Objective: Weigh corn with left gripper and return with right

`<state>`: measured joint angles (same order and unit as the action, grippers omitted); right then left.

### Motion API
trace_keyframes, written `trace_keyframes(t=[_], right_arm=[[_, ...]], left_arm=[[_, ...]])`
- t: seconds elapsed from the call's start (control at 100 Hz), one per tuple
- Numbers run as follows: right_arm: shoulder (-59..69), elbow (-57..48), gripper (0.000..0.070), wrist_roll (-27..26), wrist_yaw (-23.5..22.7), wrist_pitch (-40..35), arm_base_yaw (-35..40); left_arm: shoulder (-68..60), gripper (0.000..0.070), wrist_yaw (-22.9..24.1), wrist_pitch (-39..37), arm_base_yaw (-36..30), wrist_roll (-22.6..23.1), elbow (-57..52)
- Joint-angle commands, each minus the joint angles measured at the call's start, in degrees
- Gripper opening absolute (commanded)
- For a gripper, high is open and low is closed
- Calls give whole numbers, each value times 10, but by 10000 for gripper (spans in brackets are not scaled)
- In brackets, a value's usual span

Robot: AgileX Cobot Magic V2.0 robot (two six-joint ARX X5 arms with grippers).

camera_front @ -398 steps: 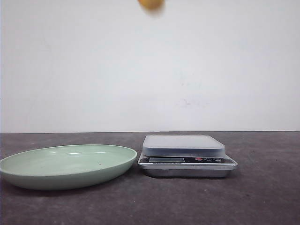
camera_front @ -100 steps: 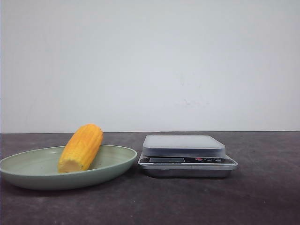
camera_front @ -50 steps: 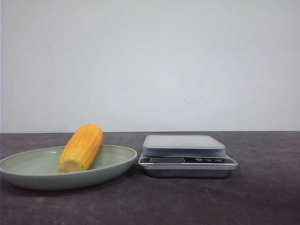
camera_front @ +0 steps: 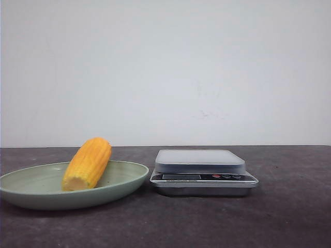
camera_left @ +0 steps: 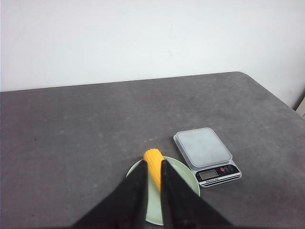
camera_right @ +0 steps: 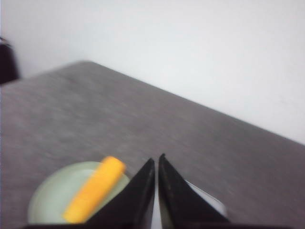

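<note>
— Starting from the front view, how far along were you?

— As I judged it, the weighing was done and the corn was back. The corn (camera_front: 87,164) lay in the pale green plate (camera_front: 129,178), cut end toward the camera and rounded end resting up on the far rim. The scale (camera_front: 204,172) stood just beside the plate on the dark counter (camera_front: 289,217), its platform bare. Neither of my hands showed there.

— And from your left wrist?

— My left hand (camera_left: 152,187) hung high above the plate, its fingers (camera_left: 136,191) drawn nearly together with only a thin gap, gripping nothing. Between the tips I could see the corn (camera_left: 152,160) below in the plate (camera_left: 189,177), and the scale (camera_left: 206,155) off to one side, nothing on it.

— The right wrist?

— That picture was blurred. My right hand (camera_right: 156,164) was likewise closed to a slit and empty, well clear of the things below. The corn (camera_right: 95,189) lay across the plate (camera_right: 47,195); a corner of the scale (camera_right: 206,199) just showed behind a finger.

— So what was left?

— None of it, I reckoned: leave the corn in the plate and just draw my hands away.
</note>
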<state>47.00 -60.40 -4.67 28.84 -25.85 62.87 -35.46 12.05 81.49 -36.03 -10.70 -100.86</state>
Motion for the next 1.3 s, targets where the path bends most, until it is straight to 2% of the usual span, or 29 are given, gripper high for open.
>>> trace_keyframes(t=[0.0,0.12,0.21,0.27,0.4,0.53,0.66,0.87,1.29], right_arm=[[-9,4,7,7,-44,0,-41],[-55,60,7,16,-144,24,-163],[-111,140,7,38,-227,88,-263],[-157,204,7,41,-257,139,-323],[-284,338,7,40,-260,194,-428],[-400,450,7,34,-259,197,-508],[-470,535,7,4,-267,198,-565],[-468,582,7,6,-332,207,-598],[-468,596,7,10,-341,206,-598]], left_arm=[[-4,11,2,22,-4,-3,-11],[-4,11,2,22,-4,-3,-14],[-4,11,2,22,-4,-3,-14],[-4,11,2,22,-4,-3,-14],[-4,11,2,22,-4,-3,-14],[-4,11,2,22,-4,-3,-14],[-4,11,2,22,-4,-3,-14],[-4,11,2,21,-4,-3,-14],[-4,11,2,21,-4,-3,-14]])
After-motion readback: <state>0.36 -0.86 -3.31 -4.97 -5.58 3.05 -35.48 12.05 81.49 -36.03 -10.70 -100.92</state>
